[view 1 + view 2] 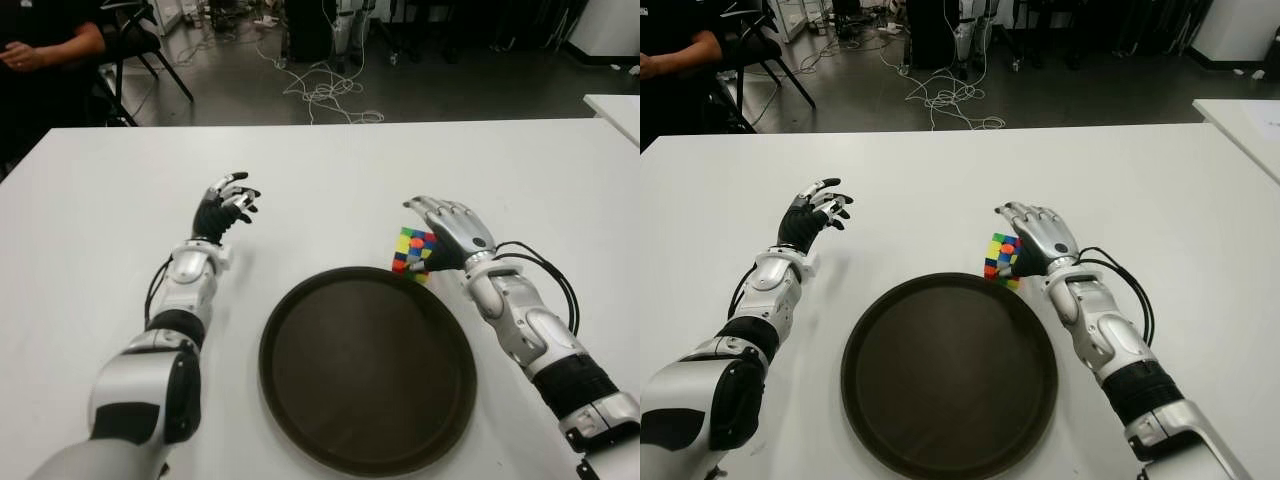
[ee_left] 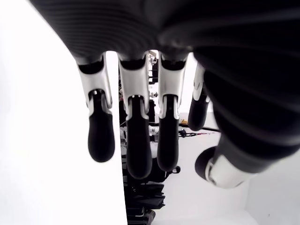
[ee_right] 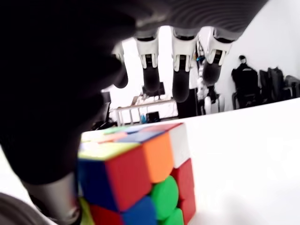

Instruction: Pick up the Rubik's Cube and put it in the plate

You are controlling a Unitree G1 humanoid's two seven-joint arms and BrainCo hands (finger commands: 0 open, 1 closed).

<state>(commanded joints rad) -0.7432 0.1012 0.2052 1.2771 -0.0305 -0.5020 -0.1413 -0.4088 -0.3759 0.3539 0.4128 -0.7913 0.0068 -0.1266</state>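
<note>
The Rubik's Cube (image 1: 413, 252) stands on the white table (image 1: 330, 180), just outside the far right rim of the round dark brown plate (image 1: 300, 400). My right hand (image 1: 450, 225) hovers over the cube from its right side. In the right wrist view the fingers (image 3: 180, 79) stretch out straight above the cube (image 3: 136, 178) without closing on it, and the thumb shows dark beside it. My left hand (image 1: 228, 205) is held up to the left of the plate, its fingers (image 2: 136, 140) relaxed and holding nothing.
A seated person (image 1: 40, 50) and a chair are beyond the table's far left corner. Loose cables (image 1: 325, 90) lie on the floor behind. The corner of another white table (image 1: 615, 105) shows at the far right.
</note>
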